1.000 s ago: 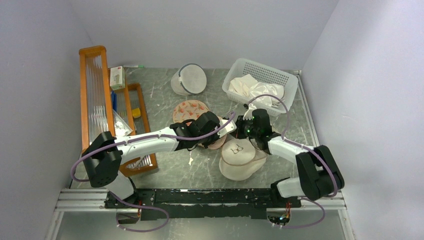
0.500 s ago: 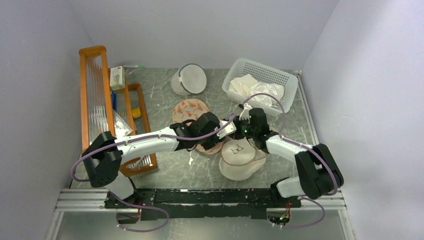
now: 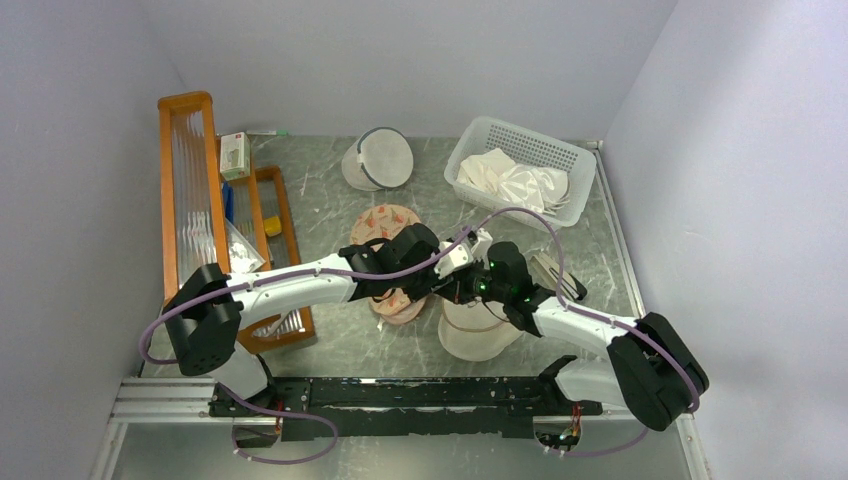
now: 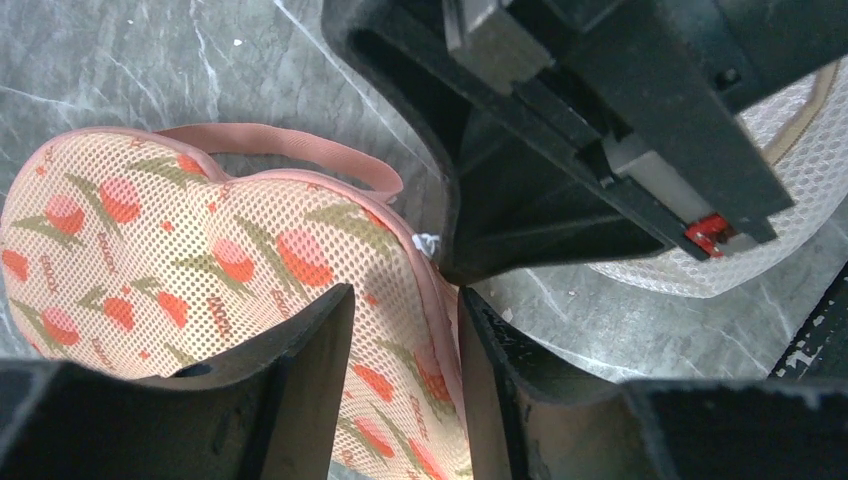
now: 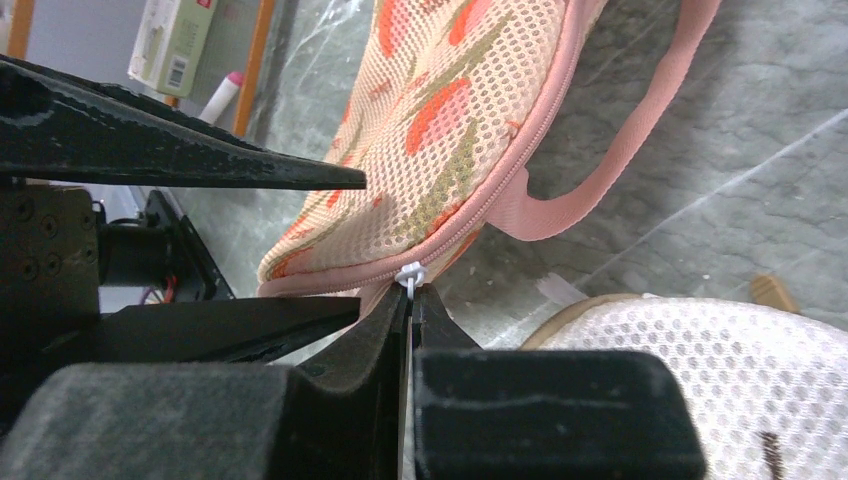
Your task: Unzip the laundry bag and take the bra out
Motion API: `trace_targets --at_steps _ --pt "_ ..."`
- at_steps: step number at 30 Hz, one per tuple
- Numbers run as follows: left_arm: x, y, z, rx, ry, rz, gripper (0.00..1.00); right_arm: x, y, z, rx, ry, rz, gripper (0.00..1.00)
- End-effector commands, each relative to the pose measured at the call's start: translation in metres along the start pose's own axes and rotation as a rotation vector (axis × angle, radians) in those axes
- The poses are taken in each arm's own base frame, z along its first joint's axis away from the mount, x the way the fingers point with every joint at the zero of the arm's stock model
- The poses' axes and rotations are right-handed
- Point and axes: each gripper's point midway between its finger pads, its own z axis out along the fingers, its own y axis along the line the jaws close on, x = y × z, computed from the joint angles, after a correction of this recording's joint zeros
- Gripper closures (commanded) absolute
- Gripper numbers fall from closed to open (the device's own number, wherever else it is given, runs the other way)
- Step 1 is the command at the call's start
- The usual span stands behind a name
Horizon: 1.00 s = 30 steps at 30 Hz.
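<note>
Top external: laundry bag (image 3: 383,217) under both arms; cream pouch (image 3: 478,335) just beside bag's near end.
Left wrist: left tool (image 4: 405,380) half open, closing on bag edge; print lettering too small to read.
Right wrist: right tool (image 5: 410,295) pinching white zipper pull (image 5: 410,272); visible zipper looks closed, so unzipping and removal left; bra unseen, presumably inside bag.

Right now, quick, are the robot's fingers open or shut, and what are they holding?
Left gripper: fingers half open, closing on the laundry bag at its edge.
Right gripper: fingers shut on the bag's white zipper pull.
</note>
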Motion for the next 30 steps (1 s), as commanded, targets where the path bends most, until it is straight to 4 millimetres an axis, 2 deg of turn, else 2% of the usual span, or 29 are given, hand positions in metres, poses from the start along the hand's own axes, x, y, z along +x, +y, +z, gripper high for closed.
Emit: trace_targets --at_steps 1,5,8,14,17,22,29,30 --pt "-0.009 0.006 0.0 -0.034 -0.009 -0.005 0.49 -0.011 0.017 0.002 -0.056 -0.052 0.013 1.0" --pt "-0.005 0.003 0.004 -0.023 0.009 -0.002 0.51 -0.012 0.025 0.0 -0.071 -0.057 0.011 1.0" --pt "-0.004 0.004 0.006 -0.027 0.022 0.001 0.61 -0.012 0.025 0.0 -0.064 -0.056 0.006 1.0" --pt "-0.007 0.004 0.001 -0.03 0.004 0.004 0.79 -0.012 0.015 0.004 -0.01 -0.046 -0.011 1.0" --pt "-0.007 0.005 0.0 -0.034 0.003 0.005 0.93 -0.015 0.009 0.01 0.014 -0.039 -0.025 1.0" --pt "-0.005 0.004 0.001 -0.037 0.013 0.012 0.93 -0.027 -0.002 0.016 0.065 -0.059 -0.042 1.0" --pt "-0.006 0.005 -0.002 -0.042 0.007 0.018 0.93 -0.048 -0.032 0.013 0.109 -0.078 -0.017 1.0" --pt "-0.006 0.005 -0.002 -0.042 0.006 0.02 0.93 -0.055 -0.041 0.01 0.128 -0.09 -0.01 1.0"
